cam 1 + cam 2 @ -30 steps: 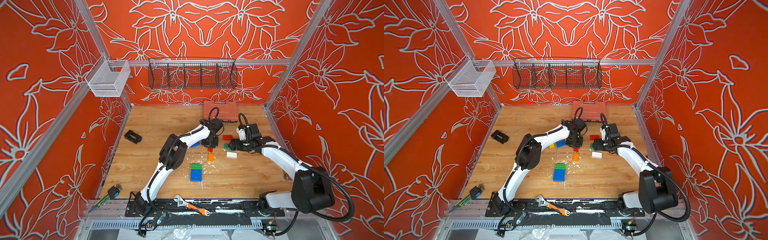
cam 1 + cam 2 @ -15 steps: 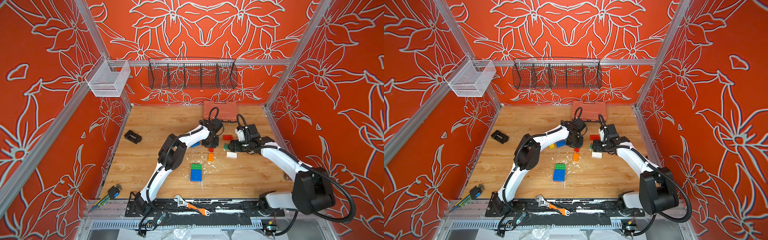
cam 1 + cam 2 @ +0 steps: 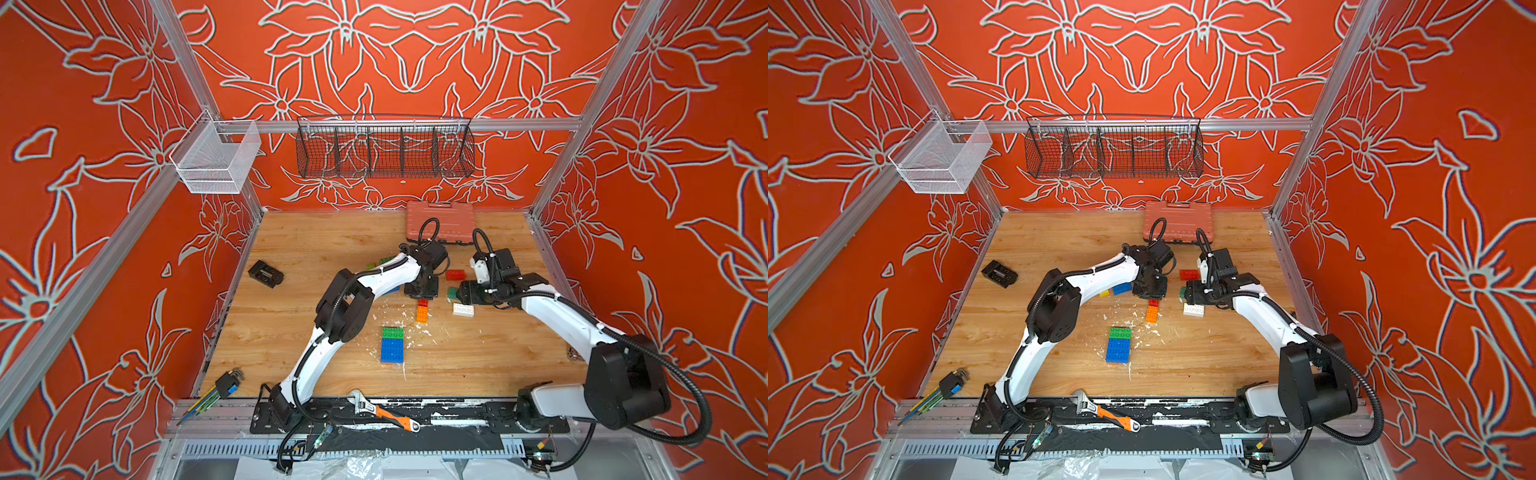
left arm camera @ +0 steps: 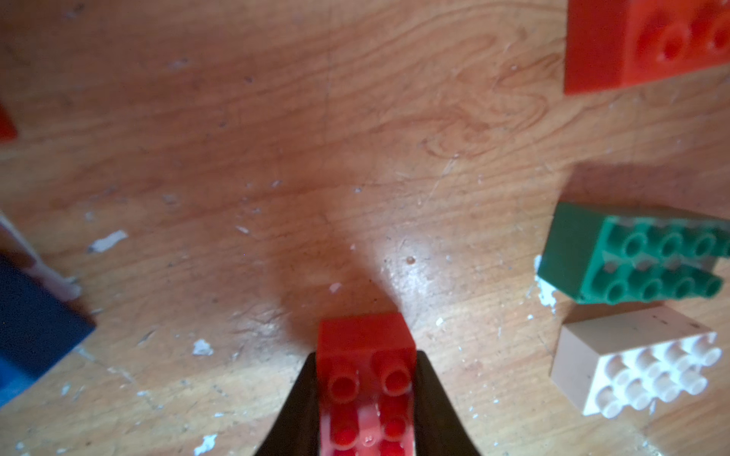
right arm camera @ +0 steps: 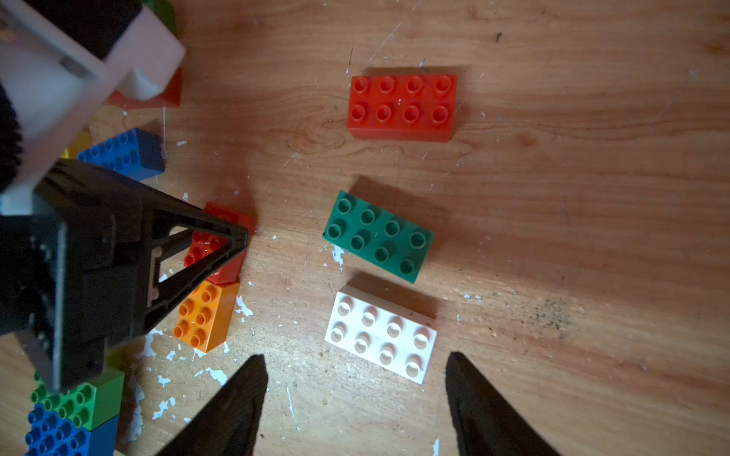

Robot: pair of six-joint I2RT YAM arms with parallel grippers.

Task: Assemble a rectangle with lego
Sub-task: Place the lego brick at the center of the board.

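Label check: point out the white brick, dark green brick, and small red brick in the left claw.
white brick (image 5: 381, 333), right wrist view, studded top
dark green brick (image 5: 379, 237), right wrist view, studded top
small red brick (image 4: 366, 379), left wrist view, studded face

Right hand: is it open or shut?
Open. In the right wrist view the right hand holds nothing; its fingers stand wide apart near the white brick.

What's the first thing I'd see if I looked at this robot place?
Probably the bright orange walls with big white flowers, all around. Next, the colourful lego bricks scattered in the middle of the wooden table. The left gripper pinches a small red brick right beside an orange brick.
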